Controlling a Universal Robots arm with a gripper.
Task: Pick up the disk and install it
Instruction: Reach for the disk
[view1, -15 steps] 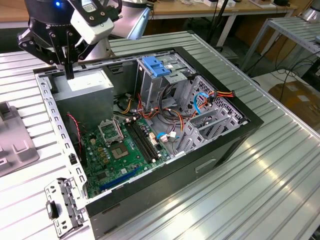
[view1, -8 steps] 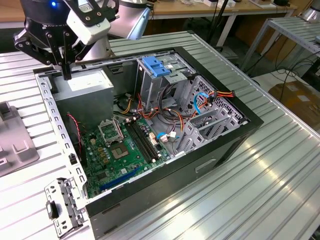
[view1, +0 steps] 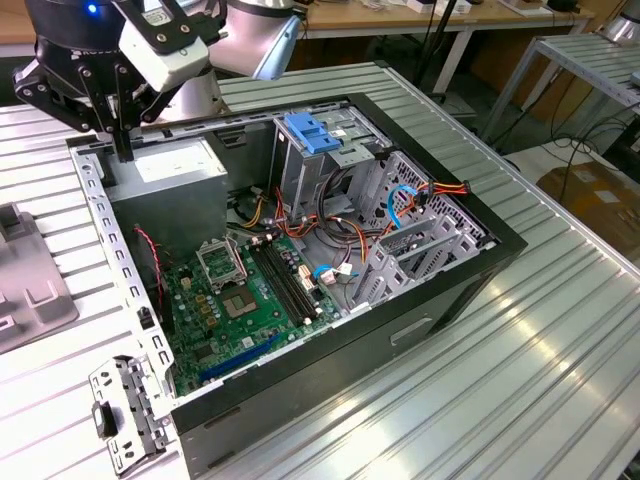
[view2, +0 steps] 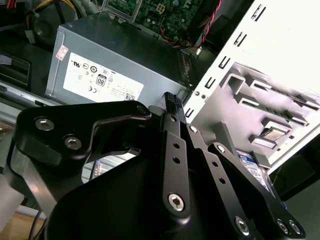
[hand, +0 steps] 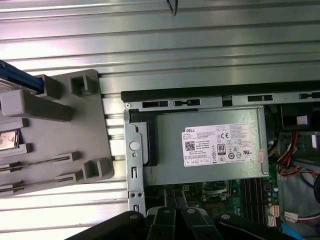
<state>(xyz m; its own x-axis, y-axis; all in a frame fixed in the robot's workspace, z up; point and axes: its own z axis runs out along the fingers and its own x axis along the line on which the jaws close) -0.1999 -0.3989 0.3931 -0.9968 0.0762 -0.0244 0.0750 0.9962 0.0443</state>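
Gripper (view1: 122, 150): you have it above one corner of the open computer case (view1: 420, 320), over the grey power-supply box (view1: 170, 165). Its two fingers stand together, with nothing between them.
Disk (view2: 251, 165): it is outside the case. In the second wrist view a part of its white-and-blue label shows past the gripper's links, just beside the pale holder (view2: 285, 55). In the first wrist view, the blue strip (hand: 20, 80) at the holder's end is, I judge, one of its side rails.
Handling: a metal body, so expect it stiff and rather heavy for its size. The flat faces look smooth and may slip. I judge it sensitive to knocks — do not let it drop or strike the holder.
Where to take hold: across the two long edges, on the blue plastic rails and near the middle, so it does not tilt. Keep pressure off the label face.
Surface: a ribbed metal table (view1: 500, 400); the grooves could catch an edge that is dragged.
Room: the inside of the case is crowded — the motherboard (view1: 240, 290), loose orange and blue cables (view1: 400, 205), and the metal cage with the blue latch (view1: 315, 135) stand close together. Around the table you have other benches and cables on the floor.
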